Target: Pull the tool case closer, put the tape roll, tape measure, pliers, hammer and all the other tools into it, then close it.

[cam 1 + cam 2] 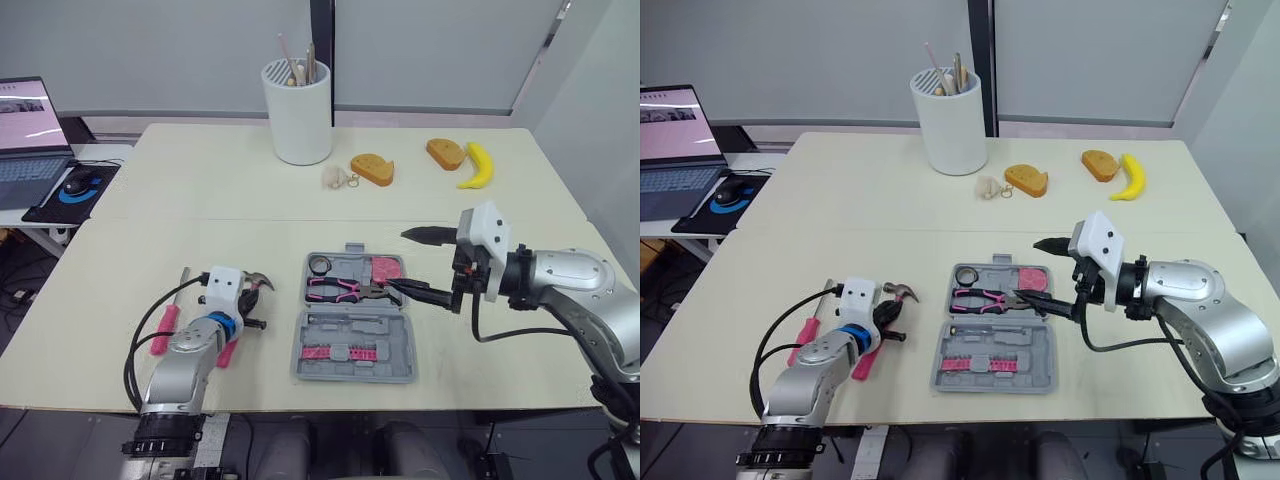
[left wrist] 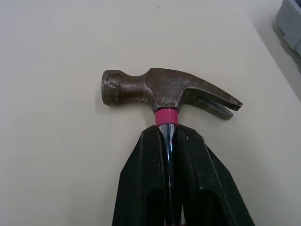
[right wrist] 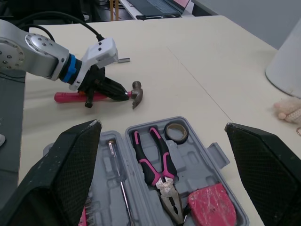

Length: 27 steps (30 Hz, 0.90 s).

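The grey tool case point(image 1: 399, 338) lies open near the table's front edge. In it are a tape roll point(image 1: 319, 264), pink-handled pliers point(image 1: 338, 290), a pink tape measure point(image 1: 388, 269) and a slim screwdriver point(image 3: 120, 183). Left of the case, my left gripper point(image 2: 168, 134) is shut on the neck of the hammer point(image 1: 262, 281), just below its steel head, which rests on the table. A pink screwdriver point(image 1: 165, 320) lies on the table beside that arm. My right gripper point(image 1: 412, 264) hangs open at the case's right edge, over the tape measure, holding nothing.
A white holder point(image 1: 297, 110) with utensils stands at the back centre. Near it lie two bread pieces point(image 1: 372, 168) point(image 1: 445, 152), a banana point(image 1: 478, 165) and a small pale object point(image 1: 335, 177). A laptop point(image 1: 30, 125) and a mouse point(image 1: 78, 185) sit on a side desk far left.
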Each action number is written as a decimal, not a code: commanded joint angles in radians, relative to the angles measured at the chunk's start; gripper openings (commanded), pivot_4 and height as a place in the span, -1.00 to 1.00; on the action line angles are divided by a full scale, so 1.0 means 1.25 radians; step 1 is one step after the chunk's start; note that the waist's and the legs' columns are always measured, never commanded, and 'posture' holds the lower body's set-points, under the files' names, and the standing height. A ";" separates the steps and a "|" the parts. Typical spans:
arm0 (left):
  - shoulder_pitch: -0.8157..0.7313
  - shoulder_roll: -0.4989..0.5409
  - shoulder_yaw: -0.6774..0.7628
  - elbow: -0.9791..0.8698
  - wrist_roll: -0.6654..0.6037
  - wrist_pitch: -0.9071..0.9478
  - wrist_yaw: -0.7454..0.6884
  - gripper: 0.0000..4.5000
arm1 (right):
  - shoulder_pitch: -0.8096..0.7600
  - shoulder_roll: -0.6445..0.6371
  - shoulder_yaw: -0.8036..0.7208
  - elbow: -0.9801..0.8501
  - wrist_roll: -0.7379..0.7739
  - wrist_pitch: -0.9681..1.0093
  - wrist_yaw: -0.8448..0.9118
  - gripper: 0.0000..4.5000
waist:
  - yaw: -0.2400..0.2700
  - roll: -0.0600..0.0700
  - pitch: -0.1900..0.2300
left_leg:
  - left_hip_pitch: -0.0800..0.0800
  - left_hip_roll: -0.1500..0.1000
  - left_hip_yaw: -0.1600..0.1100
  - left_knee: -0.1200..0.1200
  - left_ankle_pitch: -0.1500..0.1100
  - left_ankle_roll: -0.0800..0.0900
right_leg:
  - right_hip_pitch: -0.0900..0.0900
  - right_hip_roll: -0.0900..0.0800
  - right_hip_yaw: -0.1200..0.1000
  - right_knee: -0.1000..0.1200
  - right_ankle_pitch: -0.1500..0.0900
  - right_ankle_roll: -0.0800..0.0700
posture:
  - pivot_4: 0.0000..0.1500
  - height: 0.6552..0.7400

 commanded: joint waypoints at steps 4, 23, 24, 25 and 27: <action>-0.032 0.242 0.000 -0.233 -0.124 0.098 -0.282 -0.96 | 0.060 -0.054 -0.041 -0.017 -0.032 -0.056 0.016 1.00 | 0.000 -0.001 0.001 | -0.001 0.000 -0.001 0.000 0.000 0.000 | 0.000 0.000 0.000 0.000 0.000 0.000 | 1.00 1.00; -0.325 0.230 -0.472 -0.331 -0.059 0.228 -0.498 -0.96 | 0.230 -0.095 -0.101 -0.189 -0.032 0.020 -0.039 1.00 | 0.000 0.001 0.003 | -0.001 0.000 -0.002 0.000 0.000 0.000 | 0.002 0.001 -0.001 0.000 -0.001 0.000 | 1.00 1.00; -0.328 0.225 -0.480 -0.323 -0.053 0.226 -0.500 -0.96 | 0.241 -0.097 -0.105 -0.209 -0.028 0.035 -0.048 1.00 | 0.000 0.001 0.003 | -0.001 -0.001 -0.002 0.001 0.000 0.000 | 0.002 0.001 -0.001 0.000 -0.001 0.000 | 1.00 1.00; -0.335 0.215 -0.497 -0.313 -0.042 0.220 -0.503 -0.96 | 0.257 -0.100 -0.115 -0.222 -0.025 0.044 -0.053 1.00 | -0.002 0.001 0.003 | -0.001 -0.001 -0.002 0.001 0.000 0.000 | 0.002 0.001 -0.002 0.000 -0.001 0.000 | 1.00 1.00; -0.341 0.207 -0.518 -0.304 -0.033 0.212 -0.512 -0.96 | 0.282 -0.107 -0.131 -0.258 -0.003 0.082 -0.068 1.00 | -0.003 0.001 0.003 | 0.000 -0.001 -0.002 0.001 0.000 0.000 | 0.002 0.001 -0.001 0.000 -0.001 0.000 | 1.00 1.00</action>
